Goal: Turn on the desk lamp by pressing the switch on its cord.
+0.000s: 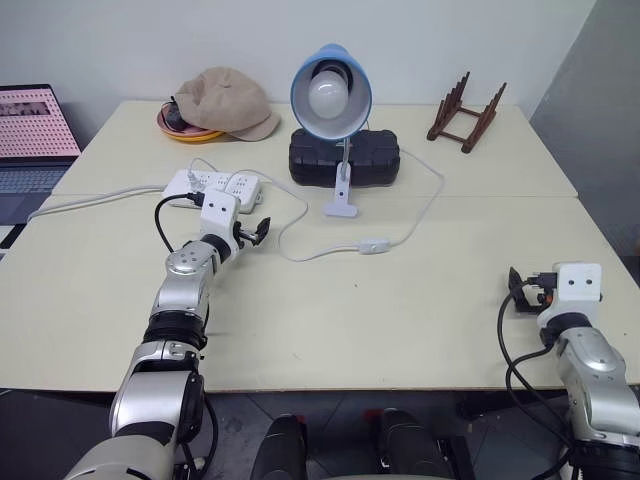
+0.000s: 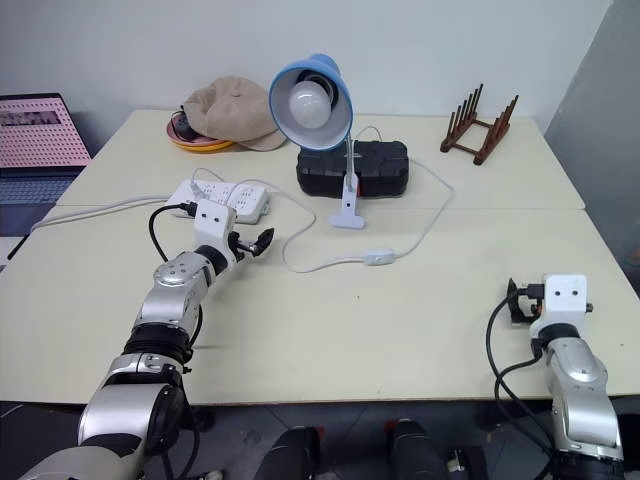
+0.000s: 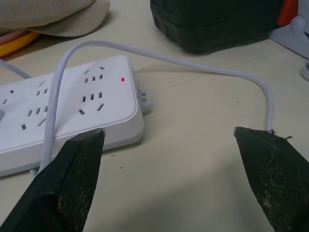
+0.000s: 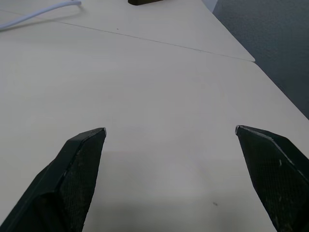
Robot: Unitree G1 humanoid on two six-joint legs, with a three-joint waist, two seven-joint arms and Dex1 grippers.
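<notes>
Approaching stage: left gripper (image 1: 252,233) spread wide, empty, over the table beside the power strip (image 1: 213,185), well short of the switch (image 1: 374,245), which lies on the cord (image 1: 425,207) in front of the unlit desk lamp (image 1: 331,93). Right gripper (image 4: 169,140) also wide, empty, well apart. Next it likely needs to move toward the switch and come down on it. Rocker position too small to tell.

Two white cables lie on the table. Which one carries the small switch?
The thin cord from the desk lamp carries the switch. The thicker cable runs from the power strip instead.
</notes>
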